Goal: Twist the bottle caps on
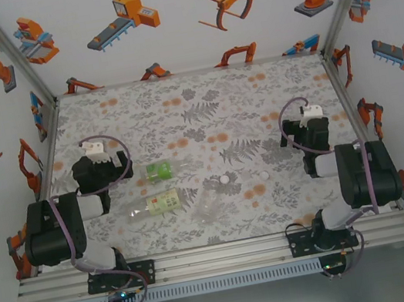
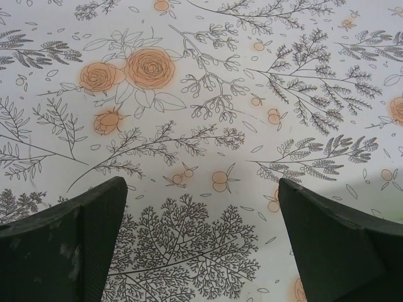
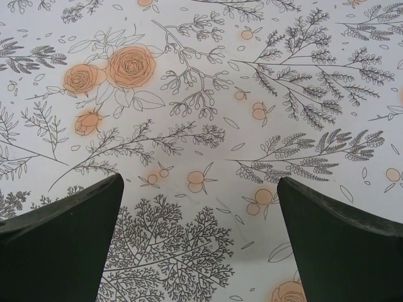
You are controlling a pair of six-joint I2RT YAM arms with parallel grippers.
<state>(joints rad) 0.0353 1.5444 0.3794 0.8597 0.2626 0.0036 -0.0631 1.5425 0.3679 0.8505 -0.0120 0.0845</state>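
Three clear bottles lie on their sides on the floral table between the arms. One has a green label (image 1: 160,170), one a pale yellow-green label (image 1: 156,203), and one is unlabelled (image 1: 211,201). Three small white bottle caps lie loose to their right, one beside the unlabelled bottle's neck (image 1: 225,180) and two further right (image 1: 259,189) (image 1: 263,175). My left gripper (image 1: 96,148) hovers left of the bottles, and in the left wrist view it (image 2: 201,182) is open over bare cloth. My right gripper (image 1: 308,111) hangs right of the caps, also open (image 3: 200,181) with nothing between its fingers.
The table (image 1: 200,96) is covered with a flower-print cloth and walled at the back and both sides by white panels with robot pictures. An aluminium rail (image 1: 220,256) carrying both arm bases runs along the near edge.
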